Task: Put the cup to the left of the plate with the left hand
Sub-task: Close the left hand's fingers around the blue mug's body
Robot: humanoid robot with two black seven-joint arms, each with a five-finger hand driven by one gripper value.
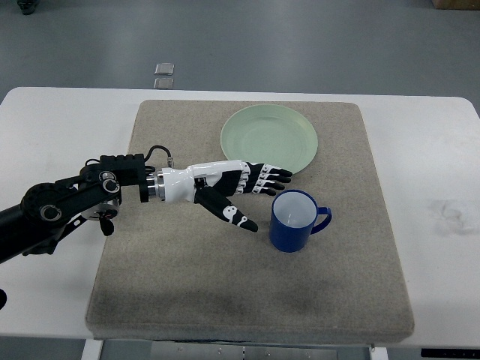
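Left robot hand [238, 189] (fingers spread, empty) beside upright blue cup [295, 220], apparently not touching.

1. Bright, even, diffuse overhead light; no dim corner anywhere
2. Shadows are soft and short: a faint one under the left hand [225, 191] toward 6 o'clock, another hugging the blue cup [295, 221] at its base
3. The white table [52, 120] runs near overexposed, with mild glare on the green plate [268, 136]
4. Focus is sharp at centre; slight softness and gentle bending toward 12 o'clock edges
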